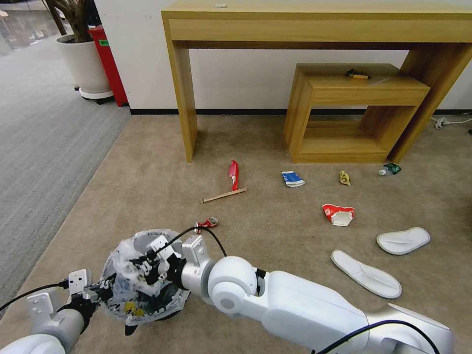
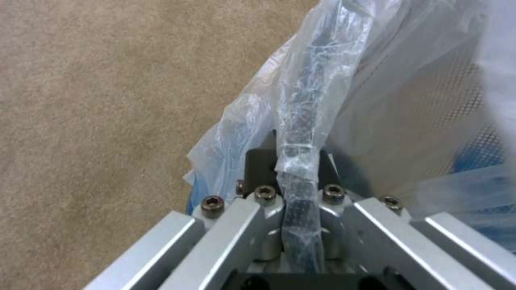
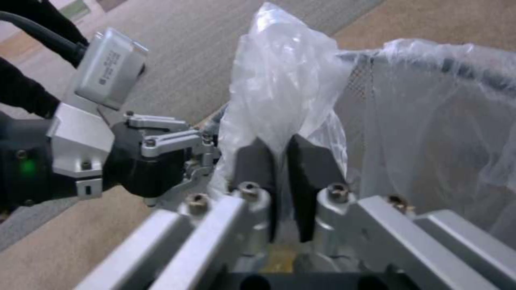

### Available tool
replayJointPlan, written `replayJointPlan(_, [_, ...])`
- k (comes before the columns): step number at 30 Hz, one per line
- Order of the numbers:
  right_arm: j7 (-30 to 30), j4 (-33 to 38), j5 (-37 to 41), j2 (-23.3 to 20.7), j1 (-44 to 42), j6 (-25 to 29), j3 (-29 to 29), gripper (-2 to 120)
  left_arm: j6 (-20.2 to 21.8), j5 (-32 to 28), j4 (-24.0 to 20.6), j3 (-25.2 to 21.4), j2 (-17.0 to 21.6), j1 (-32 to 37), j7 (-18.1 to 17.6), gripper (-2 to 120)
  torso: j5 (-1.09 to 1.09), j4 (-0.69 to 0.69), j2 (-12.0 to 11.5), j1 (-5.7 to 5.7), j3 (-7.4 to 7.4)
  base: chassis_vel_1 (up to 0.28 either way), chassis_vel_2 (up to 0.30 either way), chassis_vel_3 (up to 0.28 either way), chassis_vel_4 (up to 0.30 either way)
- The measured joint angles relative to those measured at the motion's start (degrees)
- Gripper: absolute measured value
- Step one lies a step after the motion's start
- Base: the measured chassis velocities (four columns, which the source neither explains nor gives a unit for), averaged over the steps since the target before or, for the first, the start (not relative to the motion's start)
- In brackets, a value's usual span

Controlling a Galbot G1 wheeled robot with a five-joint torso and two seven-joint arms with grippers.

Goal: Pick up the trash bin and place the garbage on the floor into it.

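Head view: left gripper (image 1: 101, 290) clamps the bin rim, steadying it, and right gripper (image 1: 147, 263) holds a clear plastic bag over the bin (image 1: 142, 307).

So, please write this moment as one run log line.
left gripper: shut on trash bin rim | right gripper: opening on plastic bag | garbage: on carpet

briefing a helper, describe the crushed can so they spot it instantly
Start at the tall wooden desk and come down the beige carpet toward the bag-lined black bin. The small crushed red-and-silver can lies just beyond its rim, the only metallic litter there.
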Motion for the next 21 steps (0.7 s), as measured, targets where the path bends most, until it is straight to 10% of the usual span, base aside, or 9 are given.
replayJointPlan(21, [0.06, 1.00, -3.54, -0.35, -1.55, 1.46, 5.63, 91, 0.00, 0.07, 0.54, -0.52, -0.25, 0.09, 0.09, 0, 0.00, 0.01, 0.00, 0.00, 0.00, 0.000, 0.000, 0.000, 0.000])
